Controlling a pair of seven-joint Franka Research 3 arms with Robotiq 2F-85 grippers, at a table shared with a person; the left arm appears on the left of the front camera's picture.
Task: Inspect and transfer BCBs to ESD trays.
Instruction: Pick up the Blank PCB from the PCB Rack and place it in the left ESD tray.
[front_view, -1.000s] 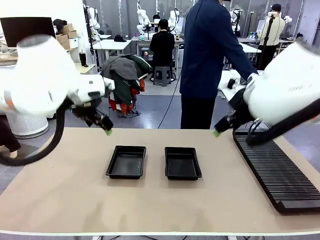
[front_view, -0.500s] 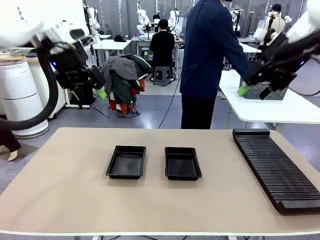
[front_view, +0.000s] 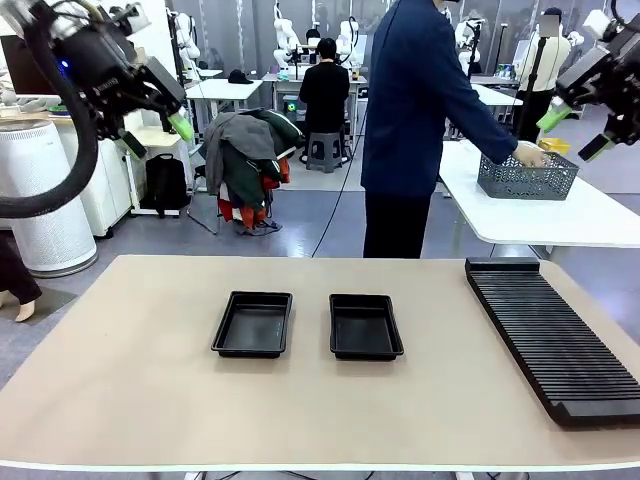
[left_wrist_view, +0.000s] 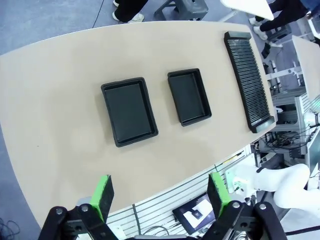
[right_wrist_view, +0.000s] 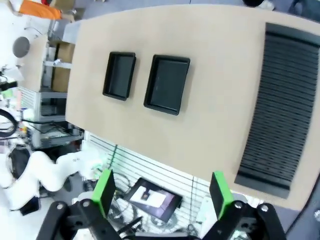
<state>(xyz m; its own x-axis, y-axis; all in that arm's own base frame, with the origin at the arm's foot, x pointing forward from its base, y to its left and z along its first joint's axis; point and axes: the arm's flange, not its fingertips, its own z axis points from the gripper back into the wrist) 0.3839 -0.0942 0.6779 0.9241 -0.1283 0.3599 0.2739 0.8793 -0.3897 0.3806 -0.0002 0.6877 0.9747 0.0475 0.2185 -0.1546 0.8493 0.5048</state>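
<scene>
Jaws spread wide on left tool (front_view: 158, 137) and right tool (front_view: 575, 133) — both empty, high above the ESD trays (front_view: 252, 325) (front_view: 366, 327).

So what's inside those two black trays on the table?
Nothing: the left shallow black plastic tray and the right tray show only bare floors. Seen from above too, no part is covered.

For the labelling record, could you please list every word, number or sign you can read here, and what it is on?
None can be read.
The ESD trays and the slotted rack carry no visible print.
The small screen below the table edge is too blurred.
</scene>
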